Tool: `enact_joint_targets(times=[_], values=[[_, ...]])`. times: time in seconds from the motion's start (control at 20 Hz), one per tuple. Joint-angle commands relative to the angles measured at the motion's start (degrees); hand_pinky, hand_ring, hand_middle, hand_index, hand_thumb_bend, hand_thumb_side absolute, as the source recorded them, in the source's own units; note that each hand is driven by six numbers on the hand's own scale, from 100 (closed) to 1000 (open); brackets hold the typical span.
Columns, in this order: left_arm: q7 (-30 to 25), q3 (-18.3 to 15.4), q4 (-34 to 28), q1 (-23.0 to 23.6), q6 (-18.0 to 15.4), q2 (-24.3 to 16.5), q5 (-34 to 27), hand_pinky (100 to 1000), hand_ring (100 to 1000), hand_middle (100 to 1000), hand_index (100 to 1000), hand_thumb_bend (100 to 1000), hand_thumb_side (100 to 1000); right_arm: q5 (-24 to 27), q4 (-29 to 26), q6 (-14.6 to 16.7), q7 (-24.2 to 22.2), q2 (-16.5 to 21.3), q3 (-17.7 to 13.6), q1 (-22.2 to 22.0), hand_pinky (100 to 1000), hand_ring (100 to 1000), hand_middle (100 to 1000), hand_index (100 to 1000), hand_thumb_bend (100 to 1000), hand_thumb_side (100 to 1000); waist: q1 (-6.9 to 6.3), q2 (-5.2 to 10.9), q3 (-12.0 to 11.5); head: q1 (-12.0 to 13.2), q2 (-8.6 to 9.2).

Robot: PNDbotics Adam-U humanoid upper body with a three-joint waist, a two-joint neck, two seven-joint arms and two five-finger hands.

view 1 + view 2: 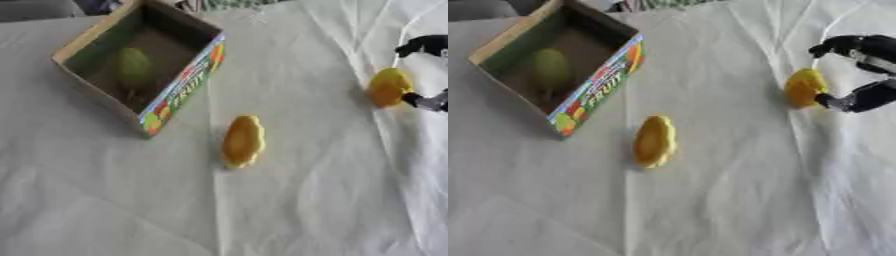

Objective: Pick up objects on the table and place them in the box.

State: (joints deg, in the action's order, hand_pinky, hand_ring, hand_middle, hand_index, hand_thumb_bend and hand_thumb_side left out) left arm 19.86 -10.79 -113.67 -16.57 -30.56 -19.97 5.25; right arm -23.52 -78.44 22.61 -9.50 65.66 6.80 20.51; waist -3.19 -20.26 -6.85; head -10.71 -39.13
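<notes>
A cardboard box [179, 95] with a colourful printed front wall stands open at the upper left, and a green rounded object [133, 66] lies inside it. A yellow oblong object [242, 141] lies on the white cloth in the middle. A second yellow object [803, 88] sits at the right edge. My right hand [866, 95] reaches in there from the right, black fingers spread. One fingertip [829, 101] touches the object's lower right side, while another finger [830, 46] curves above it with a gap. My left hand shows in neither view.
A wrinkled white cloth [289, 210] covers the table. Its front and the strip between the box and the right-hand yellow object are bare. Dark shapes lie past the table's far edge, above the box.
</notes>
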Motion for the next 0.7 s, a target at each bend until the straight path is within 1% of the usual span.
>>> enact_joint_targets(times=[0.05, 0.4, 0.5, 0.6, 0.7], values=[[-0.4, -0.1, -0.9, -0.1, 0.0, -0.5, -0.5, 814, 803, 809, 897, 100, 435, -1.2, 0.9, 0.5, -0.5, 1.1, -0.1, 1.1, 952, 1000, 842, 971, 301, 411, 0.06, 0.8, -0.2, -0.2, 0.95], [-0.7, 0.0, -0.9, 0.1, 0.0, -0.2, -0.8, 814, 803, 809, 897, 100, 443, -3.4, 4.1, 0.3, -0.8, -0.1, 0.3, 2.6, 950, 1000, 844, 971, 302, 430, -0.16, 0.43, -0.6, -0.4, 1.24], [-0.8, 0.0, -0.9, 0.1, 0.0, -0.1, -0.9, 814, 803, 809, 898, 100, 446, -3.9, 5.0, 0.3, -0.6, -0.5, 0.3, 3.0, 949, 1000, 841, 968, 289, 423, -0.19, 0.36, -0.7, -0.5, 1.3], [-0.9, 0.1, -0.9, 0.1, 0.0, 0.0, -1.0, 814, 803, 809, 898, 100, 449, -4.1, 5.5, 0.5, -0.6, -0.9, 0.5, 3.3, 946, 1000, 833, 960, 261, 412, -0.22, 0.28, -0.8, -0.5, 1.39], [-0.9, 0.1, -0.9, 0.1, 0.1, 0.0, -1.1, 814, 803, 809, 898, 100, 454, -4.0, 5.6, 0.6, -0.7, -1.2, 0.7, 3.4, 939, 1000, 806, 940, 203, 397, -0.25, 0.21, -0.8, -0.5, 1.36]])
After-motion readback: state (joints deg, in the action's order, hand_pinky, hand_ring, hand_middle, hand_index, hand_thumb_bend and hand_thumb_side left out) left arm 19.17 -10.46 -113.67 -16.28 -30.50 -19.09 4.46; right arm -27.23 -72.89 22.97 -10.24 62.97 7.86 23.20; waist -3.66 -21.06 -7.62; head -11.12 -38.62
